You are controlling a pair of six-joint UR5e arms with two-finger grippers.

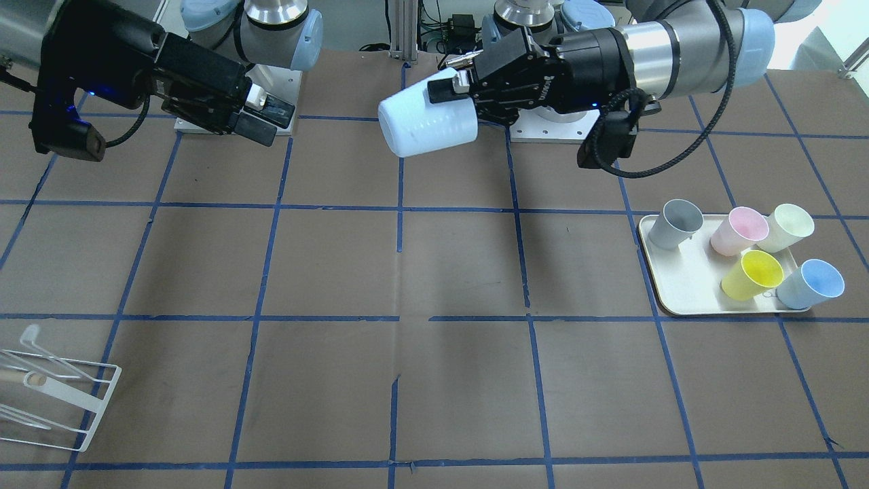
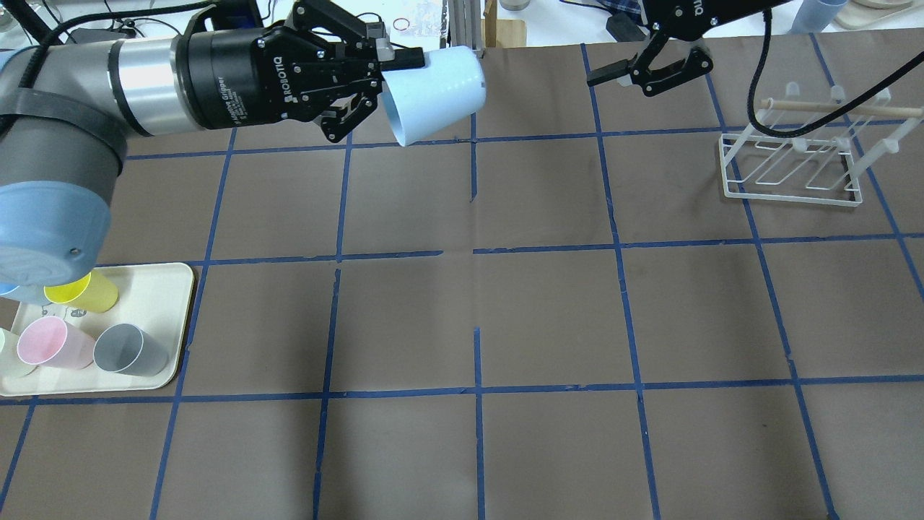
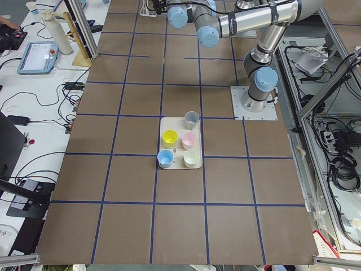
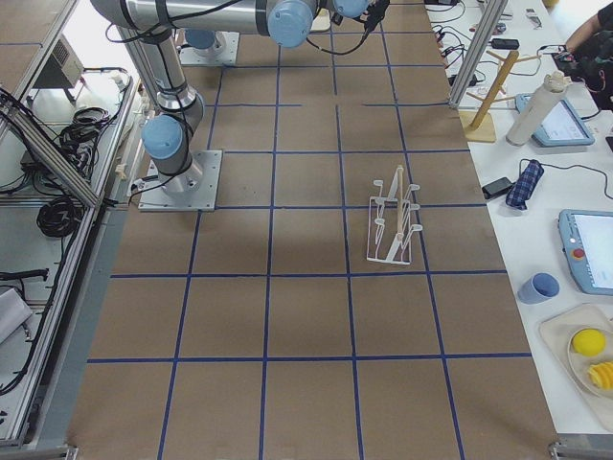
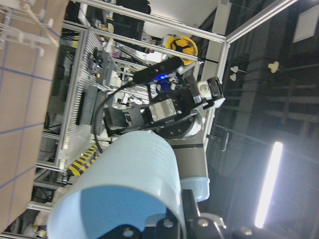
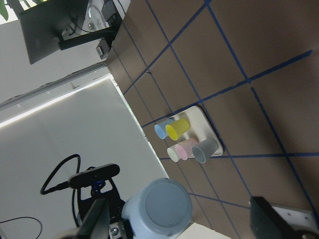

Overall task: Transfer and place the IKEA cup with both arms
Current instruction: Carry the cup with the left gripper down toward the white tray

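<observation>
My left gripper (image 2: pixel 386 83) is shut on the rim of a pale-blue IKEA cup (image 2: pixel 435 94) and holds it on its side, high above the table's far middle; one finger lies on the outside of the cup. The cup (image 1: pixel 424 125) has its base towards my right gripper (image 2: pixel 632 81), which is open and empty, level with it and a gap away. In the right wrist view the cup's base (image 6: pixel 158 209) faces the camera between the spread fingers. The left wrist view shows the cup (image 5: pixel 124 194) close up.
A cream tray (image 1: pixel 679 299) on my left holds a second blue cup (image 1: pixel 811 284), a yellow cup (image 1: pixel 752 275), a grey cup (image 1: pixel 674 224), a pink cup (image 1: pixel 738 231) and a cream cup (image 1: pixel 785 227). A white wire rack (image 2: pixel 794 159) stands at my far right.
</observation>
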